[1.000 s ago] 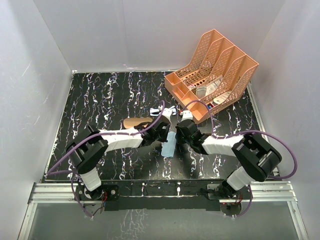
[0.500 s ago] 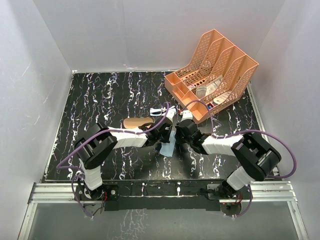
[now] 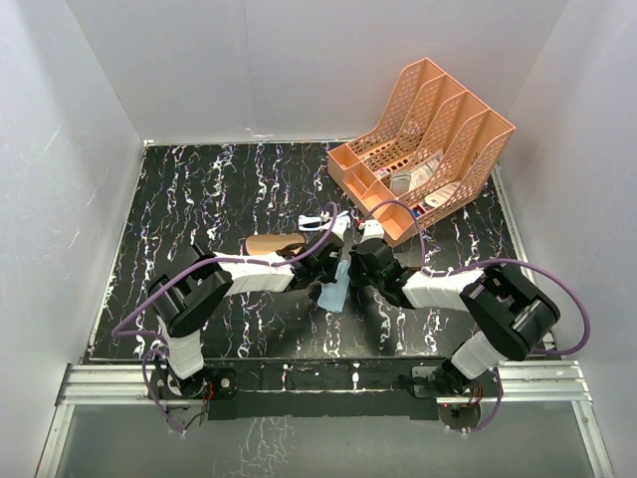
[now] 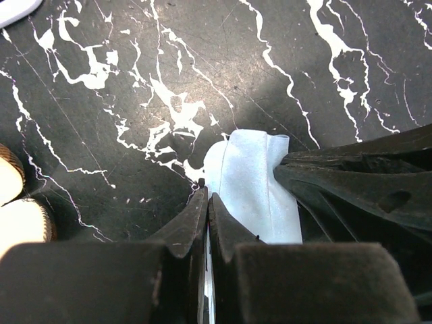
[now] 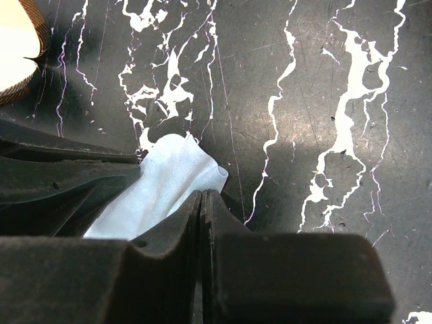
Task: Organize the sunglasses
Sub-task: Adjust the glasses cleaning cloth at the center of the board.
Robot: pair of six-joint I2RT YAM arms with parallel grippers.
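Observation:
The sunglasses (image 3: 317, 221), thin white frame, lie on the black marbled table just behind both grippers; a white bit of them shows at the left wrist view's top left corner (image 4: 15, 8). My left gripper (image 3: 334, 263) (image 4: 206, 198) is shut on one edge of a light blue cloth (image 3: 333, 290) (image 4: 253, 192). My right gripper (image 3: 354, 265) (image 5: 203, 194) is shut on the opposite edge of the cloth (image 5: 162, 182). The two grippers stand tip to tip, the cloth lying on the table between and in front of them.
A brown oblong case (image 3: 272, 244) (image 4: 12, 202) (image 5: 17, 40) lies left of the grippers, beside the left arm. An orange slotted file rack (image 3: 423, 149) holding small items stands at the back right. White walls enclose the table on three sides.
The left gripper has come down a little, and the cloth still lies on the table between the two. The sunglasses and case have not moved.

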